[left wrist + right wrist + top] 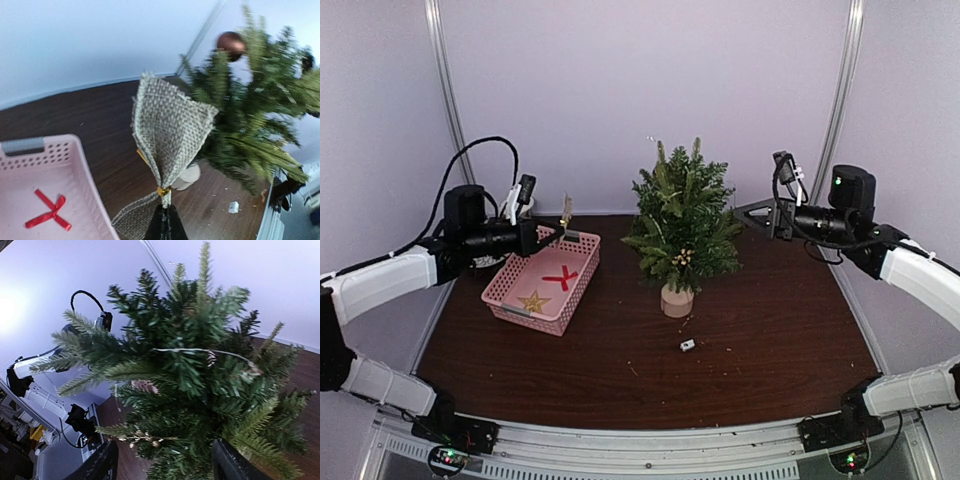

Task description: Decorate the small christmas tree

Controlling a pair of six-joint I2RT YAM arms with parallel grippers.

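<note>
The small christmas tree (682, 220) stands on its pale stump at the table's middle, with a gold sprig on its front. It also fills the right wrist view (195, 385) and the right of the left wrist view (250, 115), where a brown ball (231, 44) hangs near its top. My left gripper (558, 232) is shut on a burlap bow (167, 132) and holds it above the far end of the pink basket (510, 290), left of the tree. My right gripper (745, 214) is open and empty, just right of the tree's upper branches.
The pink basket holds a red ribbon bow (560, 277) and a gold star (533, 301). A small white clip (687, 345) lies on the dark wooden table (620, 380) in front of the tree. Pale walls close the back.
</note>
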